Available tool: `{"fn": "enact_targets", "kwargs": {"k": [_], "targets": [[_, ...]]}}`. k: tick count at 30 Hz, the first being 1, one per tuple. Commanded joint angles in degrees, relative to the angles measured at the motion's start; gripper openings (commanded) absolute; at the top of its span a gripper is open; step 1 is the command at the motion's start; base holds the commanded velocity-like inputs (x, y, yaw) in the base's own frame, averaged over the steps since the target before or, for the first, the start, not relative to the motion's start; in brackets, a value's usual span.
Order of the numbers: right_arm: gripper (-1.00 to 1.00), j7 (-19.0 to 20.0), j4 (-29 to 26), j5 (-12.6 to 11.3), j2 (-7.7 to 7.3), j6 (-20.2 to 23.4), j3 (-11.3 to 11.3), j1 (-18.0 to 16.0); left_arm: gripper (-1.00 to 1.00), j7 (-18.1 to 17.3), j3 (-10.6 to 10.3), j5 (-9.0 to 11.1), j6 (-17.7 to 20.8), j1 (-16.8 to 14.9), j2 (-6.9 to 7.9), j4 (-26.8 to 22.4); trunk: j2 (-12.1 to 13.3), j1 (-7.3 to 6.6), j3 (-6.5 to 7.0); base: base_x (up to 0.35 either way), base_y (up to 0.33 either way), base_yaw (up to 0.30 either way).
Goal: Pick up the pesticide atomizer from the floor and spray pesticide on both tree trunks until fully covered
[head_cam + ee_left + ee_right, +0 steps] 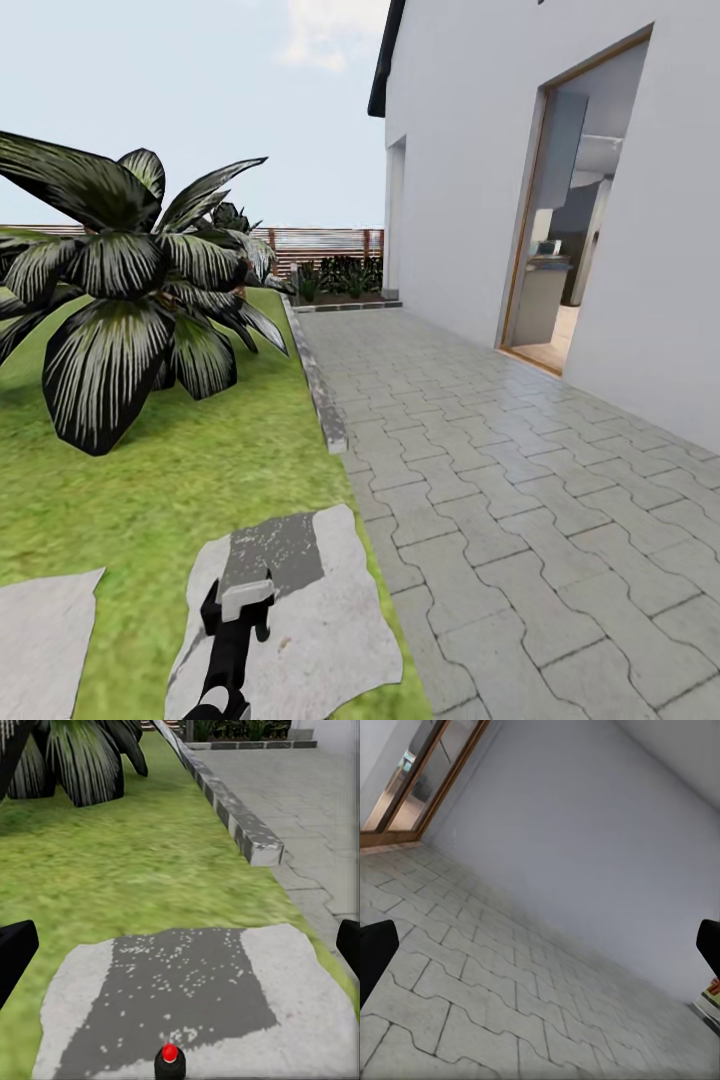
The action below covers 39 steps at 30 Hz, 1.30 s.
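At the lawn's near edge, the left end effector hangs over a pale stepping stone, clenched, it appears, on the pesticide atomizer: its pale trigger head sits at the arm's tip, and the left wrist view shows a red-dotted nozzle between the fingers, which stand wide at the frame's sides, so the grip is a judgement. A dark speckled patch on the stone is a shadow.

So pickup seems done; spraying both trunks is left, with no broadleaf tree in sight.

A short palm crowds the lawn's left side. A stone kerb divides grass from the paved path. Further right stand the house wall and an open doorway.

The right end effector's fingers are spread, released, over paving.
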Motion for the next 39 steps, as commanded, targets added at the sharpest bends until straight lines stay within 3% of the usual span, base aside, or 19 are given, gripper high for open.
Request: {"fn": "enact_targets", "kwargs": {"k": [1, 9, 39], "targets": [[1.0, 0.01, -0.05, -0.43, -0.02, -0.22, 0.11, -0.02, 1.0, 0.41, -0.12, -0.34, -0.09, -0.04, 0.0, 0.03, -0.44, 0.21, -0.24, 0.0, 0.0, 0.0], [1.0, 0.03, -0.04, -0.43, -0.02, -0.22, 0.11, -0.02, 1.0, 0.2, -0.02, -0.34, -0.08, -0.04, 0.0, 0.03, -3.65, 1.97, -1.68, 0.0, 0.0, 0.0], [1.0, 0.09, -0.04, -0.51, -0.02, -0.21, 0.11, -0.01, 1.0, 0.15, -0.11, -0.25, -0.17, -0.04, -0.31, 0.0, -4.05, 2.74, -8.33, 0.0, 0.0, 0.0]]}}
